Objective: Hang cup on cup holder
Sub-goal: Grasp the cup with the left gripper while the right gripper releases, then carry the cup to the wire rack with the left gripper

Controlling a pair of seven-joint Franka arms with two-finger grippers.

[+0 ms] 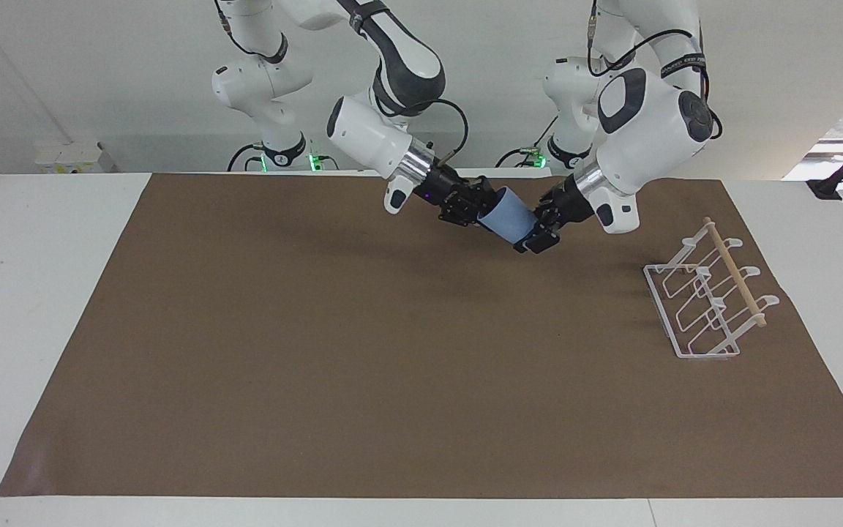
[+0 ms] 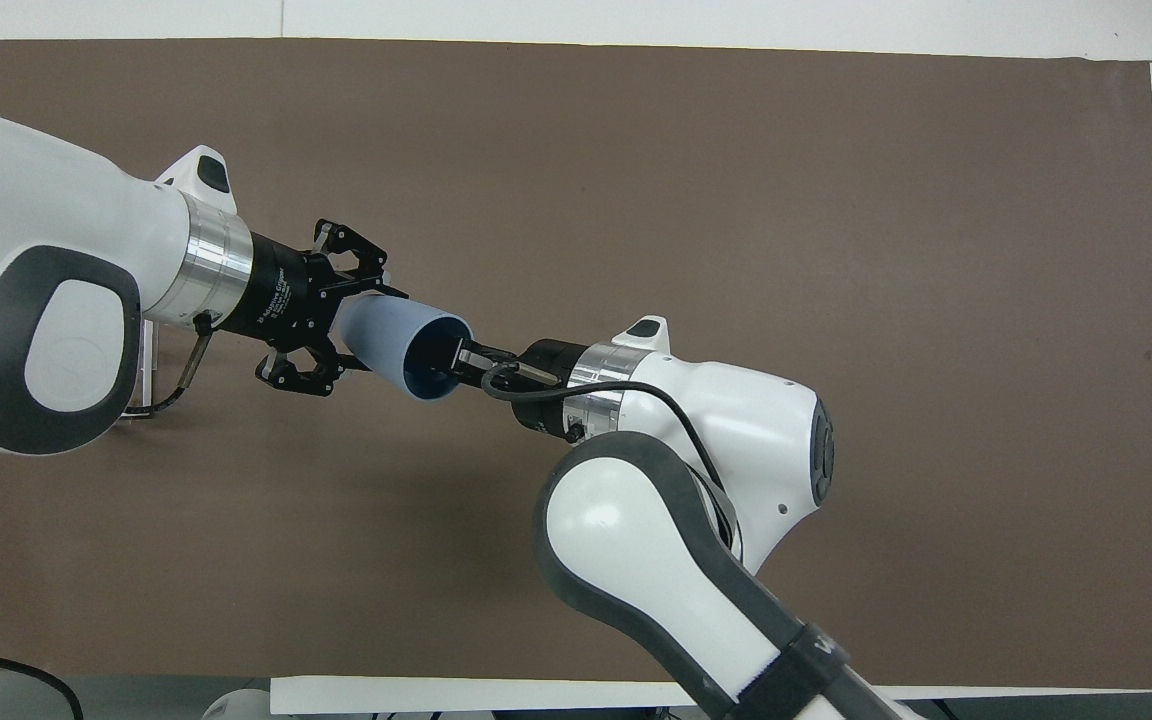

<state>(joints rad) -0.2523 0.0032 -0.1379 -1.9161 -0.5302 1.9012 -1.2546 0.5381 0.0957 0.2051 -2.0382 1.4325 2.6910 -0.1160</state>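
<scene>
From above, the big left arm covers nearly all of the cup holder; only a bit of white wire peeks out under it. The small end of the cup is tucked inside the left tool, so I cannot tell if that tool is squeezing it. The tips of the right tool go into the cup's dark mouth and get lost there. Both arms are cut off at the picture edges.
</scene>
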